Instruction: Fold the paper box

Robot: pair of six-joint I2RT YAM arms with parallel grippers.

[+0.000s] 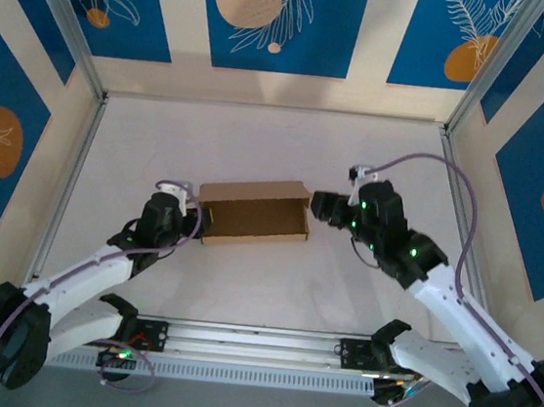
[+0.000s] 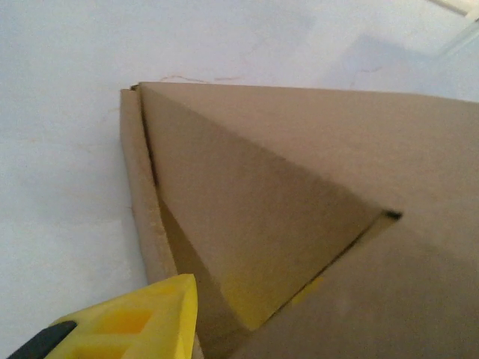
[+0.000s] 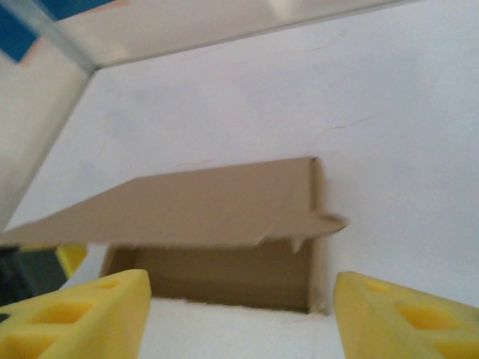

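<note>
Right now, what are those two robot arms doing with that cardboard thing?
They are folding a brown paper box in the middle of the white table. The left gripper is at the box's left end, with a yellow finger on each side of the end wall, so it seems to be pinching it. The right gripper sits just off the right end, wide open and not touching. A big flap leans over the open tray, so the box is not closed yet.

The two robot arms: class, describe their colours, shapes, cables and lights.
Both the left arm and right arm have white link shells, black joints and a looping purple-grey cable. Green lights glow on the right. The fingers are yellow blocks with moulded recesses.
</note>
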